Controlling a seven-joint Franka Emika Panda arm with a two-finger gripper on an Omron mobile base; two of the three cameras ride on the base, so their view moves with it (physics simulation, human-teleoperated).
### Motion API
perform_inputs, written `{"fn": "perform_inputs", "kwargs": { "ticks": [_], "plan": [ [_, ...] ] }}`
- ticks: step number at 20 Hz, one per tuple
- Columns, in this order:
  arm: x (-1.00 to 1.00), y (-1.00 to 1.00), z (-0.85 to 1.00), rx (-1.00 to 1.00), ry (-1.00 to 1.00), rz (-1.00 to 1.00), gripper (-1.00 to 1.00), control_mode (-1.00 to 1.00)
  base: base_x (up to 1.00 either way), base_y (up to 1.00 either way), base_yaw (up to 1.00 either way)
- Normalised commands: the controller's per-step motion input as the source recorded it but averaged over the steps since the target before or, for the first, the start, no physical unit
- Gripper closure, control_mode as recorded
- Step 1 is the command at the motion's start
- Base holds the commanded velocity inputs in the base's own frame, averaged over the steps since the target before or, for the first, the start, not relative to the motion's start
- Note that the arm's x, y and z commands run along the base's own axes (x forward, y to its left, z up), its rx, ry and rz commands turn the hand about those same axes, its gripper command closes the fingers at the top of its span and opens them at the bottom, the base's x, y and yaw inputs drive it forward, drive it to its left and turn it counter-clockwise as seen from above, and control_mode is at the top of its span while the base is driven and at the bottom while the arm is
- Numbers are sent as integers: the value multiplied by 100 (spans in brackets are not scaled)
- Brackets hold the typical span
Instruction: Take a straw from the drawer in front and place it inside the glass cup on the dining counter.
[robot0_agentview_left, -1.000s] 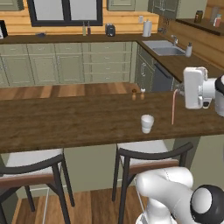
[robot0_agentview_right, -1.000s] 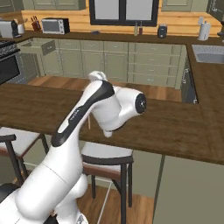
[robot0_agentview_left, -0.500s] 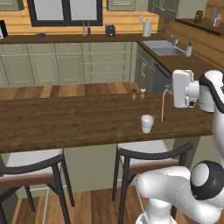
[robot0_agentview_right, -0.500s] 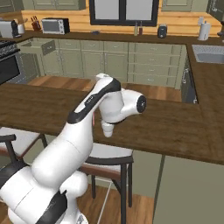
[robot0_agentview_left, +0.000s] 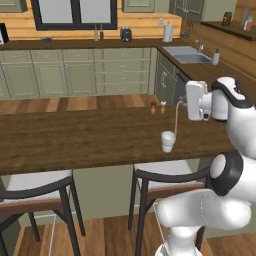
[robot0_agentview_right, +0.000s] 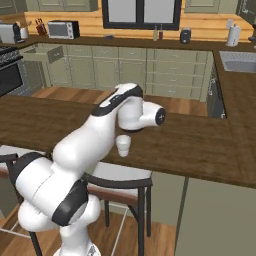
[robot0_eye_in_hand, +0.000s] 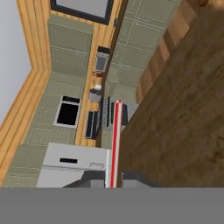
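Note:
My gripper (robot0_agentview_left: 184, 104) is shut on the thin reddish-pink straw (robot0_agentview_left: 176, 119), which hangs nearly upright over the dark-brown dining counter (robot0_agentview_left: 75, 137). The straw's lower end is level with the rim of the small whitish glass cup (robot0_agentview_left: 168, 141) and just to its right. From the right base the cup (robot0_agentview_right: 123, 144) stands on the counter (robot0_agentview_right: 200, 145) just below my arm. In the hand view the straw (robot0_eye_in_hand: 115, 140) runs up from between my dark fingertips, gripper (robot0_eye_in_hand: 113, 178). A pale green drawer (robot0_agentview_right: 46, 52) stands open in the far cabinets.
Two small shakers (robot0_agentview_left: 157, 108) stand on the counter behind the cup. Stools (robot0_agentview_left: 170, 182) are tucked under the counter's near edge. A sink (robot0_agentview_left: 187, 54) and a paper towel roll (robot0_agentview_left: 168, 33) are on the far right counter; a microwave (robot0_agentview_right: 60, 30) sits at the far left.
My arm has swung left over the counter carrying the straw, bringing it from well right of the cup to just beside its rim. The cup has not moved.

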Motion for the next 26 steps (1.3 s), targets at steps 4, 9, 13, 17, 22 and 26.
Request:
{"fn": "perform_inputs", "kwargs": {
  "ticks": [4,9,13,17,22,26],
  "plan": [
    [49,-26,-34,0,0,0,100,-100,0,0,0],
    [36,-23,-35,0,0,0,100,-100,0,0,0],
    [32,-2,-29,0,0,0,100,-100,0,0,0],
    [46,0,-19,0,0,0,100,-100,0,0,0],
    [35,0,-18,0,1,0,100,-100,0,0,0],
    [1,0,-20,0,1,0,100,-100,0,0,0]
  ]
}}
